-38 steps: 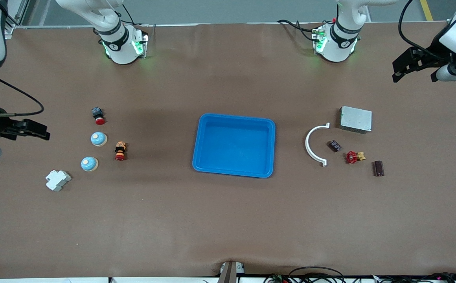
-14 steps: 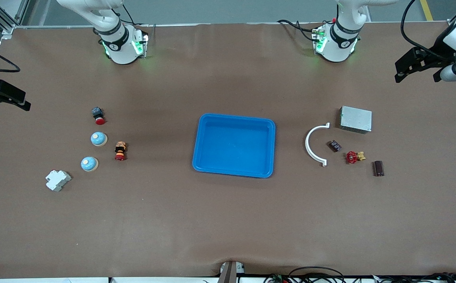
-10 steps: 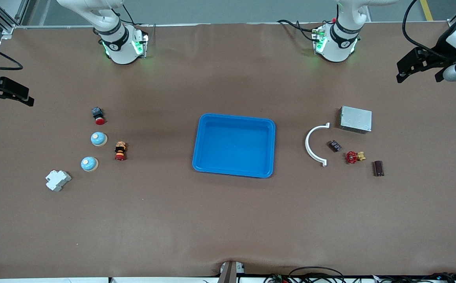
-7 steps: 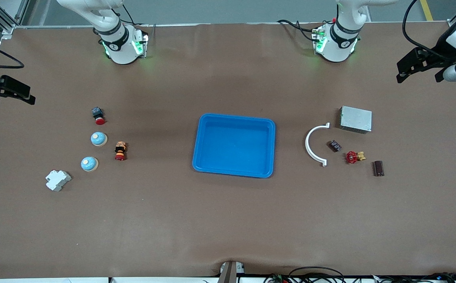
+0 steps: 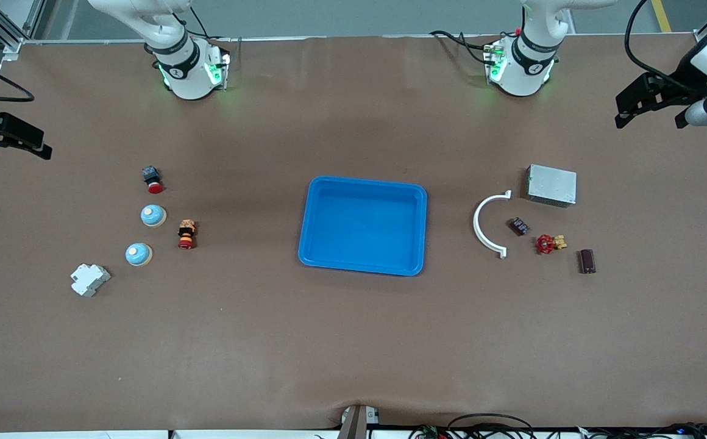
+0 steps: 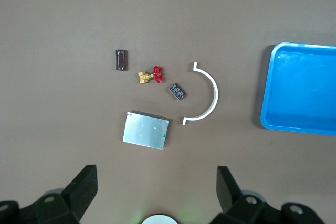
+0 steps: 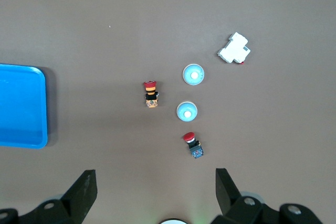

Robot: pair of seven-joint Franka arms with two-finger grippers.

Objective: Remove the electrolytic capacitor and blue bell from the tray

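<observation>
White arms [image 5: 530, 42], green-lit bases, black cables, black grippers with wedge-shaped jaws

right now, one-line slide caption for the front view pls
Empty blue tray mid-table, two blue bells and capacitor out on the mat, both arms parked wide, jaws open.

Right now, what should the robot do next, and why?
Probably nothing to grab: the tray is empty, two blue bells and the dark capacitor lie outside it, and the left pincer and right pincer hang open at the table's ends. I'd park both arms.
</observation>
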